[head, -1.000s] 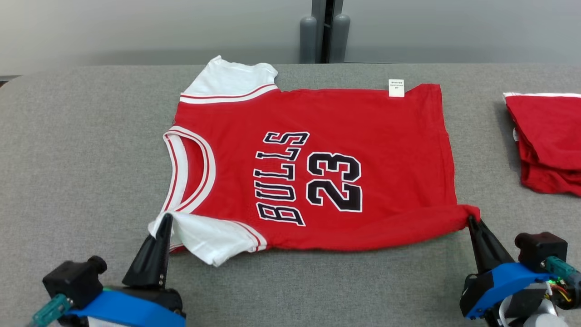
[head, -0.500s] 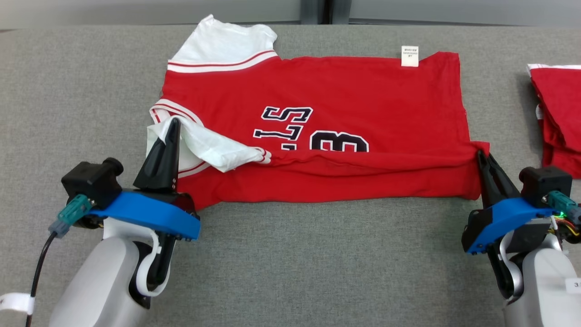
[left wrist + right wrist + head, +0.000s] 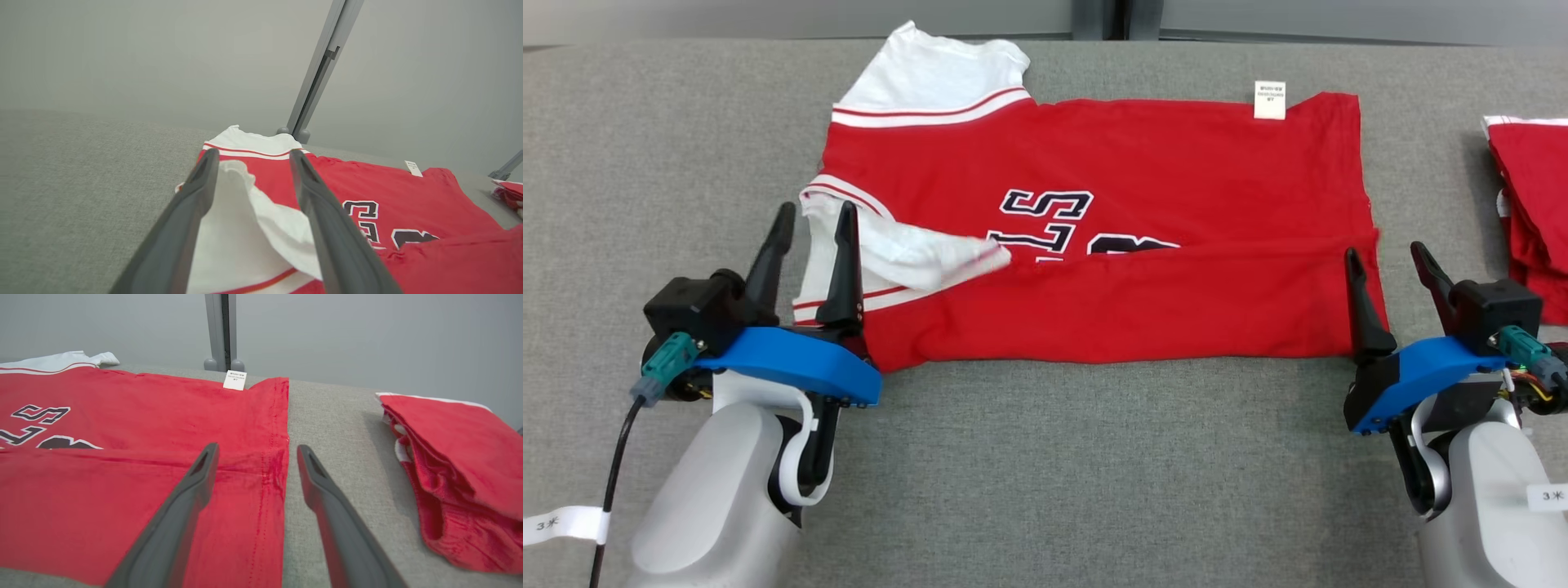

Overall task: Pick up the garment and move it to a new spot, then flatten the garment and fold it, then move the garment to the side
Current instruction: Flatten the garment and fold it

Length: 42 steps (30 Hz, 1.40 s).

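The jersey (image 3: 1094, 212) lies spread across the middle of the counter (image 3: 1045, 474). Its near edge is now folded in to about the middle, covering most of the number. A second ago both end effectors pinched its near corners. Now the left end effector (image 3: 817, 208) and right end effector (image 3: 1385, 250) stand wide open and hold nothing, straddling the fold's ends. The first fold looks laid, though the white sleeve (image 3: 907, 253) sits bunched. No container is here, only a folded red pile (image 3: 1531, 204) at the counter's right edge.
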Available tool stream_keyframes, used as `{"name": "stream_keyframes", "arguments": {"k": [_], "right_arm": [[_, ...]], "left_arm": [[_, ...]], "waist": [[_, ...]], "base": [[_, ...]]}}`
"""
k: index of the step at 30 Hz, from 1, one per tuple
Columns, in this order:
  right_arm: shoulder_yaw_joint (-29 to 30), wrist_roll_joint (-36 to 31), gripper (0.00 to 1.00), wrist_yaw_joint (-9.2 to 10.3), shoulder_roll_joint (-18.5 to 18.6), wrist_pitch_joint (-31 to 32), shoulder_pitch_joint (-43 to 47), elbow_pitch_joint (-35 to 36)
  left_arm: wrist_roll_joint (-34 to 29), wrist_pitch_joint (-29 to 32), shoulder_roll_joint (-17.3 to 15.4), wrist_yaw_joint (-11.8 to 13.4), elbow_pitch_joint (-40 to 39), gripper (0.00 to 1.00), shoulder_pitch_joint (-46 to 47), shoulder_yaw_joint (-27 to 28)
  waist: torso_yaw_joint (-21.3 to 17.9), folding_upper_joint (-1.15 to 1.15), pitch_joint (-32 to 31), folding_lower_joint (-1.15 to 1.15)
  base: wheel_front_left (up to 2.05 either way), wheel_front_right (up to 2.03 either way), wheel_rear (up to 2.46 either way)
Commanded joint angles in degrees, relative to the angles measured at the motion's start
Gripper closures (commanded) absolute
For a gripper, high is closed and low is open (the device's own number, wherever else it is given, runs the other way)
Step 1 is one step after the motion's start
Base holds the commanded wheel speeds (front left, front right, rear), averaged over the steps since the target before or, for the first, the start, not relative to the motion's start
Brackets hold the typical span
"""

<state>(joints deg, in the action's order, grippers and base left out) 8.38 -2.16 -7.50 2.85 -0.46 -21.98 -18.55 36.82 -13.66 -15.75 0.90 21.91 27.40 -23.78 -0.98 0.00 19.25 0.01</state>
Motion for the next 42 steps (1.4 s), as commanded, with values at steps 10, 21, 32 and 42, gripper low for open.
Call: {"name": "stream_keyframes", "arguments": {"k": [10, 21, 32, 42], "right_arm": [[0.83, 1.39, 0.00, 0.01, 0.08, -3.78, 5.24, -0.21], [0.20, 2.93, 0.00, 0.01, 0.09, -1.68, 11.20, 1.20], [-1.49, 3.32, 0.00, 0.01, 0.09, 0.21, 8.69, 2.01], [-1.41, 4.25, 0.00, 0.01, 0.09, 3.96, 6.96, -1.84]], "left_arm": [[1.59, -1.18, -0.45, 0.25, -3.17, 0.00, -8.53, 3.04], [10.89, 11.80, -1.76, 3.50, -7.76, 0.00, -20.53, 4.25], [15.29, 14.80, -0.37, 4.36, -3.14, 0.00, -16.13, 6.77], [13.71, 10.57, -0.44, 1.67, -3.03, 1.00, -13.32, 6.60]], "waist": [[0.13, 0.00, -4.99, -0.01], [-0.45, 0.00, -8.24, -0.01], [-2.22, 0.00, -3.57, -0.01], [-1.53, 0.00, -2.03, -0.01]], "base": [[0.00, 0.00, 0.00], [0.00, 0.00, 0.00], [0.00, 0.00, 0.00], [0.00, 0.00, 0.00]]}}
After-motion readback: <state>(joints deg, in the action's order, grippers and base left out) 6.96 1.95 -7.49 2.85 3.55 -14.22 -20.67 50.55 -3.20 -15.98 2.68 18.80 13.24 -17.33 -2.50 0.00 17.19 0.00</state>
